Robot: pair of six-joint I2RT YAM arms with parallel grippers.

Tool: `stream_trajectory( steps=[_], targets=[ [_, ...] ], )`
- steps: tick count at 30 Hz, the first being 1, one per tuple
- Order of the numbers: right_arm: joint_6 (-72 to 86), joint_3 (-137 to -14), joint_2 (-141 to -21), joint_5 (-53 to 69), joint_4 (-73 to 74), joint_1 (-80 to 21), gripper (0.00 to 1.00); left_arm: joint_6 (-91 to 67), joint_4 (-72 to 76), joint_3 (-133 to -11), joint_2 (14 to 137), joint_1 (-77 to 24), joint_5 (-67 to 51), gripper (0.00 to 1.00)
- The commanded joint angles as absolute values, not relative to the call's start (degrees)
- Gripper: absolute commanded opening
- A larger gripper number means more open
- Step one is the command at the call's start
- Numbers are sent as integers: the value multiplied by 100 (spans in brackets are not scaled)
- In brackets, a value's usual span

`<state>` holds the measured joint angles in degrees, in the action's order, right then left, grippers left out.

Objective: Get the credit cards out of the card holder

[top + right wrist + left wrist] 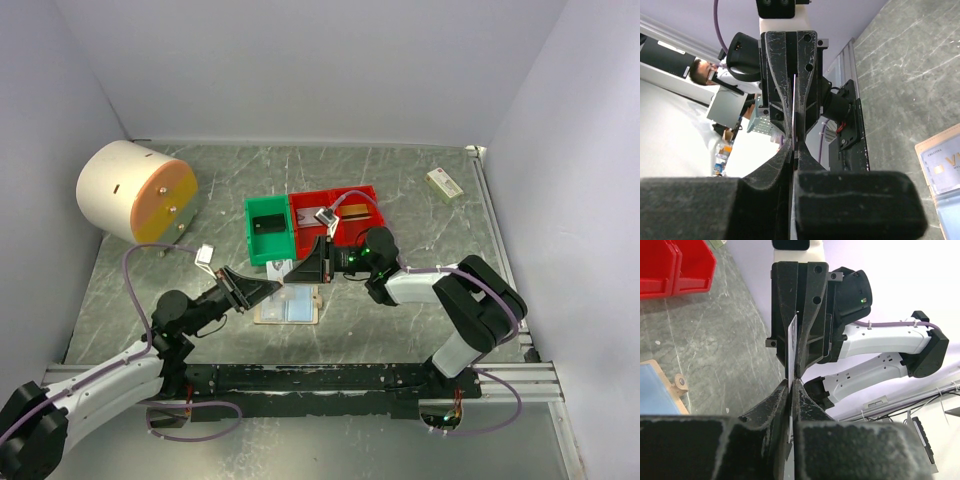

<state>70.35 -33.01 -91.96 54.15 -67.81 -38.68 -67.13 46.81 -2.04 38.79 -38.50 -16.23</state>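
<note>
A thin credit card (791, 347) hangs edge-on in the air, and both grippers pinch it from opposite ends. My left gripper (791, 385) is shut on its near edge. My right gripper (794, 142) is shut on the other edge of the same card (794, 100). From above, the left gripper (272, 288) and right gripper (305, 270) meet tip to tip just over the card holder (290, 308). The holder lies open and flat, tan-rimmed with pale blue pockets (942, 165), and a card shows in one pocket. Its tan tab (680, 384) shows in the left wrist view.
Behind the grippers stand a green bin (268, 245) holding a dark card and red bins (345, 200) holding a silver and a gold card. A large white and orange cylinder (135, 190) sits far left. A small white-and-green box (444, 184) lies far right.
</note>
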Motion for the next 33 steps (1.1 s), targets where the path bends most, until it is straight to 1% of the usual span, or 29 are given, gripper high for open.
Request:
stream_trajectory(
  steps=[1, 3, 6, 9, 12, 13, 14, 18, 20, 22, 24, 25, 26, 30, 31, 32, 33],
  targets=[
    [6684, -3494, -9019, 5309, -6473, -3877, 0, -6594, 4462, -194, 3749, -3823, -1682, 21],
    [6482, -3550, -8952, 5259, -6145, -3855, 0, -6576, 4331, -176, 3618, -3823, -1644, 25],
    [6379, -3603, -8940, 5247, -5969, -3845, 0, -6503, 3963, -227, 3429, -3823, -1585, 24],
    [6479, -3604, -9007, 5247, -6111, -3847, 0, -6425, 3764, -288, 3360, -3822, -1576, 18],
    [6578, -3595, -9077, 5247, -6270, -3843, 0, -6391, 3746, -313, 3373, -3823, -1598, 7],
    [6582, -3602, -9082, 5245, -6268, -3850, 0, -6390, 3777, -305, 3398, -3823, -1614, 7],
    [6563, -3622, -9082, 5245, -6225, -3854, 2, -6390, 3816, -302, 3427, -3823, -1635, 7],
    [6413, -3718, -9062, 5258, -5978, -3899, 18, -6395, 4023, -297, 3594, -3823, -1688, 7],
    [6350, -3763, -9063, 5240, -5886, -3946, 21, -6398, 4112, -292, 3673, -3823, -1733, 7],
    [6354, -3795, -9098, 5247, -5880, -3966, 21, -6403, 4204, -297, 3751, -3823, -1756, 7],
    [6398, -3783, -9125, 5203, -5953, -3971, 17, -6407, 4257, -293, 3787, -3823, -1767, 7],
    [6414, -3778, -9132, 5200, -5980, -3971, 11, -6407, 4261, -297, 3796, -3817, -1760, 7],
    [6423, -3779, -9142, 5216, -5985, -3968, 7, -6407, 4243, -291, 3791, -3822, -1744, 7],
    [6319, -3704, -9068, 5203, -5838, -3968, 0, -6429, 4156, -245, 3643, -3823, -1601, 7],
    [6254, -3693, -9001, 5165, -5731, -3971, 0, -6419, 4066, -250, 3596, -3823, -1576, 10],
    [6135, -3696, -8954, 5128, -5546, -3954, 0, -6390, 3938, -274, 3561, -3823, -1539, 17],
    [5974, -3718, -8843, 5028, -5310, -3942, 0, -6357, 3757, -311, 3523, -3823, -1520, 29]
  ],
)
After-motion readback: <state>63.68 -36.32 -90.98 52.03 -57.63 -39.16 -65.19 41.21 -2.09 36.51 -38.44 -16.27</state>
